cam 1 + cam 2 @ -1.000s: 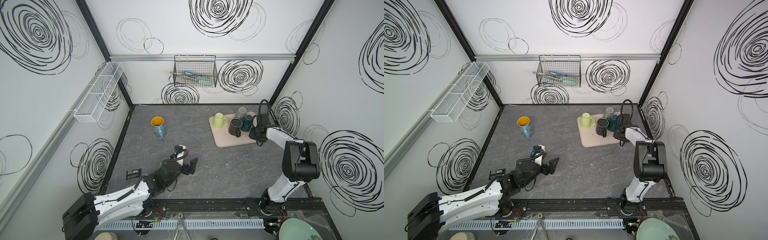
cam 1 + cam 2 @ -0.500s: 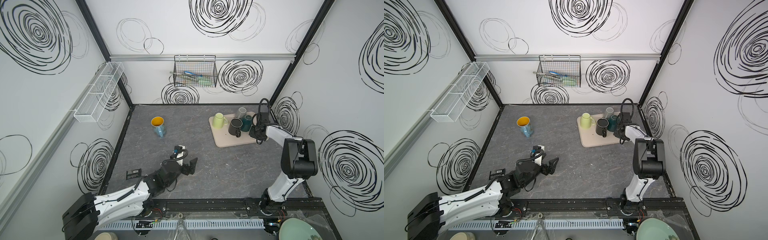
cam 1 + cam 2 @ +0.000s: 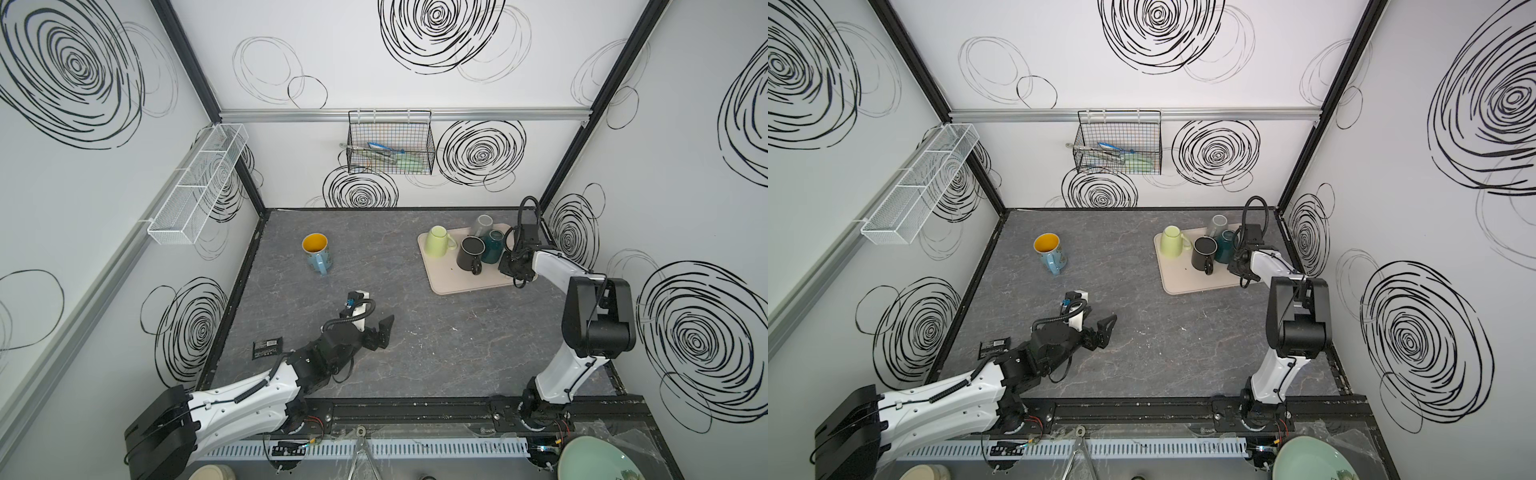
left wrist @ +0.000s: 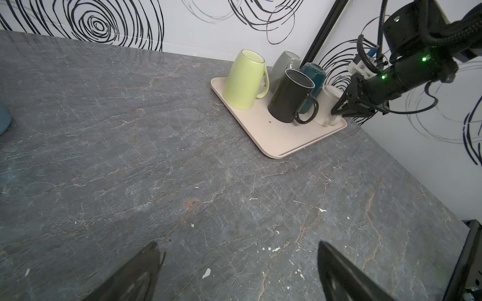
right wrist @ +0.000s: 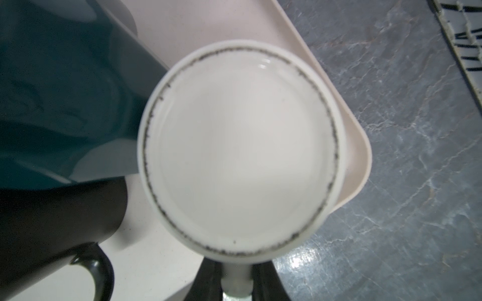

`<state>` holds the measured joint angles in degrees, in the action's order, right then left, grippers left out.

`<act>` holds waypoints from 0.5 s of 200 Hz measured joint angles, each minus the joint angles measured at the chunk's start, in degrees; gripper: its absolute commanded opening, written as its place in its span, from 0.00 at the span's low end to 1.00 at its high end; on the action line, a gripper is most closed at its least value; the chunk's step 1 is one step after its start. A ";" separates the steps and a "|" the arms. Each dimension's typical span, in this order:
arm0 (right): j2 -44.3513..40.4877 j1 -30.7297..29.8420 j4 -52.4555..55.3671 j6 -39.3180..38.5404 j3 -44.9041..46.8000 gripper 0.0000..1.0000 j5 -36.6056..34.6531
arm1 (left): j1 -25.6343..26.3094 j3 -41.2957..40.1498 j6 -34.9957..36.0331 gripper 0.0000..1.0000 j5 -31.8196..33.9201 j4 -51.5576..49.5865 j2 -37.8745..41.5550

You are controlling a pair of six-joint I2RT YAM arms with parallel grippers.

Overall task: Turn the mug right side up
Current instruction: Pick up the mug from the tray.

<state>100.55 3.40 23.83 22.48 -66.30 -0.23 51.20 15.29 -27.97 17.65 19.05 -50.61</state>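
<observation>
Both top views: the flat beige plastic tray sits right of centre on the grey marbled desk, up near the back right corner. There's a lime green mug, a black mug, a teal mug and a grey mug bunched on it. The right gripper is down at the tray's right edge, just beside the teal one. Whatever it's on is hidden under the wrist from up here. The left gripper hangs low over bare desk in the lower middle, well apart from the tray. A blue mug with a yellow inside stands upright on its own, left of centre.

Left wrist view: the left jaws are spread wide at the bottom of the frame with nothing between them. In the upper right, the white ceramic mug sits bottom-up at the tray's near right corner, just beside the black mug, with the right gripper against it.

Right wrist view: the white mug's flat base fills the middle, so it's still upside down on the tray. At the bottom centre the right jaws are clenched on its handle.
</observation>
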 measured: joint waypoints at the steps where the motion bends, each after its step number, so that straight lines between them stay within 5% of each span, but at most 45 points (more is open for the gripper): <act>1: -0.04 0.00 0.02 0.00 0.00 0.01 0.00 | 0.00 -0.02 0.00 0.96 0.00 0.00 0.00; 100: -7.50 0.00 3.34 0.37 0.48 0.00 2.01 | -0.63 -0.81 -1.03 0.96 -0.70 0.81 0.04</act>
<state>93.06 3.40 27.18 22.85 -65.82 1.78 50.57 14.48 -28.99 16.95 19.86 -50.57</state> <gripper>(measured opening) 0.174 0.959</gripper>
